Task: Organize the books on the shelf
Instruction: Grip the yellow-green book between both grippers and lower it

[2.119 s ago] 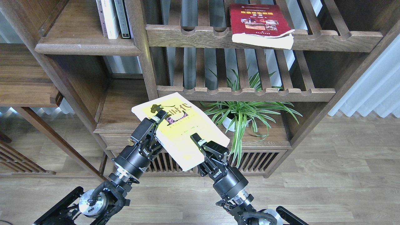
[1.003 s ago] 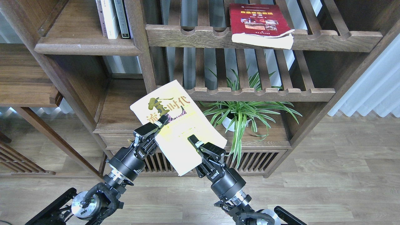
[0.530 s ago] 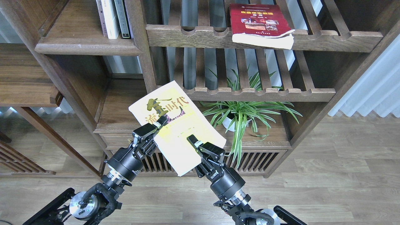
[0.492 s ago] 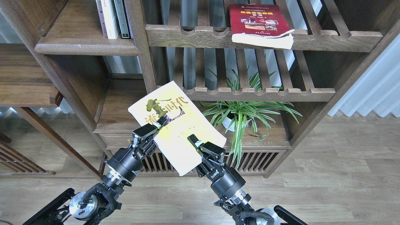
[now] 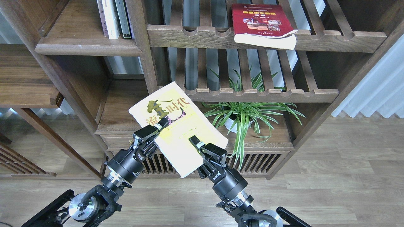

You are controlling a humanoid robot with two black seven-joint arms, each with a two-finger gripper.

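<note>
Both grippers hold the yellow-green and white book (image 5: 183, 126) in the air in front of the bookcase, cover up and tilted, its top corner at the lower slatted rack. My left gripper (image 5: 159, 124) is shut on its left edge. My right gripper (image 5: 196, 143) is shut on its lower right edge. The red book (image 5: 263, 23) lies flat on the upper slatted rack, its pages hanging over the front rail. The solid plank shelf (image 5: 85, 44) at the upper left carries a few upright books (image 5: 113, 19).
A potted spider plant (image 5: 244, 118) stands on the low cabinet top right of the held book. A bare plank shelf (image 5: 121, 107) lies behind the book's left side. Another plank shelf (image 5: 25, 82) juts out at far left. Pale curtains (image 5: 375, 85) hang at right.
The book tipped up from lying flatter to showing its title, and moved up and a little left. Both grippers shifted slightly left with it. In the last half second almost nothing moved.
</note>
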